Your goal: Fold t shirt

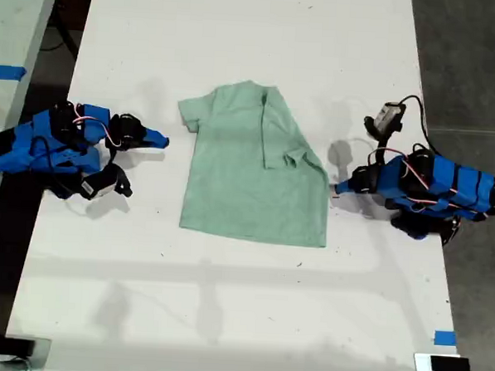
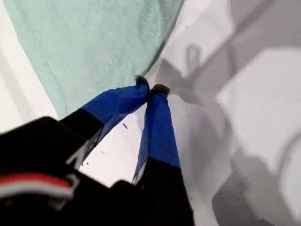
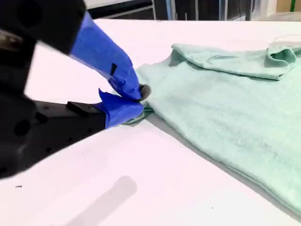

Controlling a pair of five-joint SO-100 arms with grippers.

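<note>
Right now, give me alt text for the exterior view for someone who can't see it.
A pale green t shirt lies on a white table, one side folded over its middle. A blue robot arm rests at each side of it, grippers pointing inward.

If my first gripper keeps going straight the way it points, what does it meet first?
Probably the pale mint-green cloth t-shirt, at its side edge; my first gripper, jaws shut, sits just short.

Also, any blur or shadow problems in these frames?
Exterior view: sharp, even light, faint soft shadows on the table. First wrist view: t shirt soft-focus, heavy overlapping shadows beside it. Second wrist view: my second tool blurred close up, shirt weave clear.
</note>
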